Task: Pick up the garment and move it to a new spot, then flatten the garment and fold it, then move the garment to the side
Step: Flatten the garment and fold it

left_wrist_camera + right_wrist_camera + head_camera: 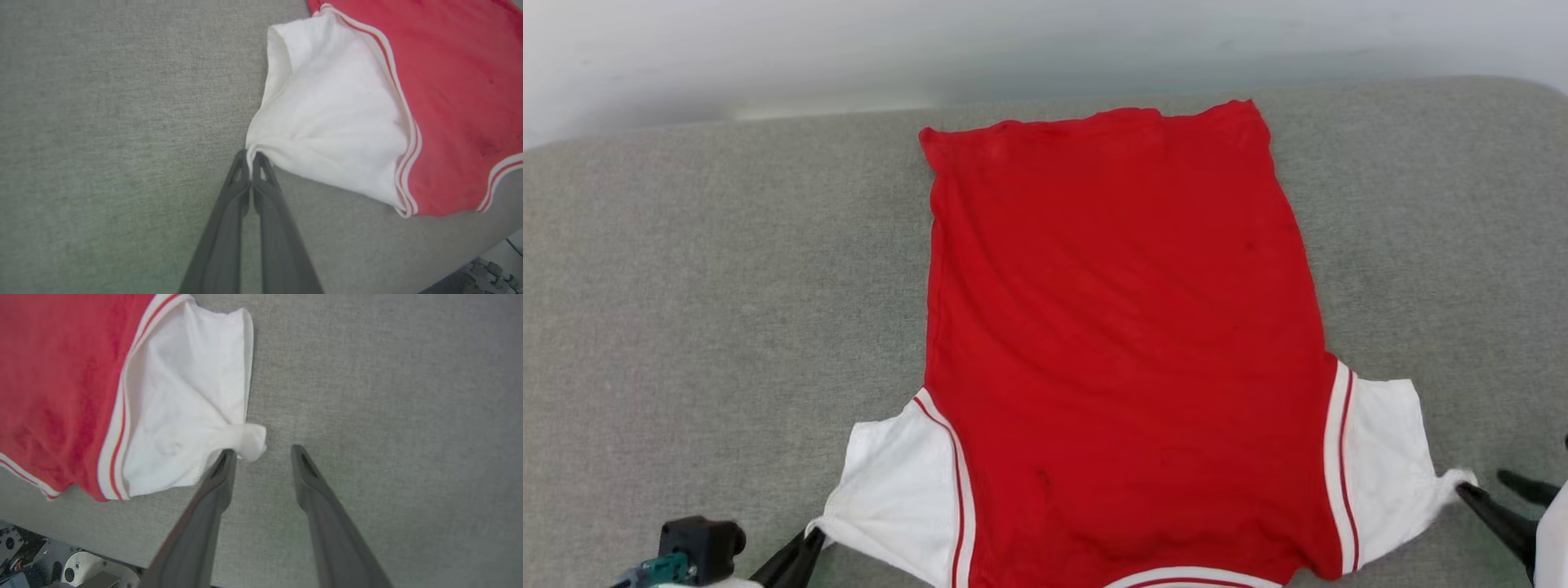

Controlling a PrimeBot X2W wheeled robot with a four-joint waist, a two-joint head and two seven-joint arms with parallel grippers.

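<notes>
— While the jersey [1127, 327] lies spread on the grey table [686, 286], which way does it point?

— Lengthwise away from the robot. Its hem [1094, 122] is at the far end, close to the table's far edge, and the striped collar trim [1192, 578] sits at the near end, cut off by the bottom of the head view. A plain red side faces up, mostly smooth, with faint ripples near the collar.

— And the sleeves?

— Both white ones fan out flat at the near corners, each drawn to a point. The left sleeve [898, 490] ends in a pucker pinched by the left pincer [250, 157], whose fingers are pressed together on that corner of cloth, low over the table.

— Does the other side match?

— No. The right sleeve [1380, 449] also ends in a small bunched tip, but the right pincer [263, 451] stands parted. One finger touches the tip; the other is apart from it, over bare table. It grips nothing.

— Anything beyond?

— A pale wall behind the table.
</notes>
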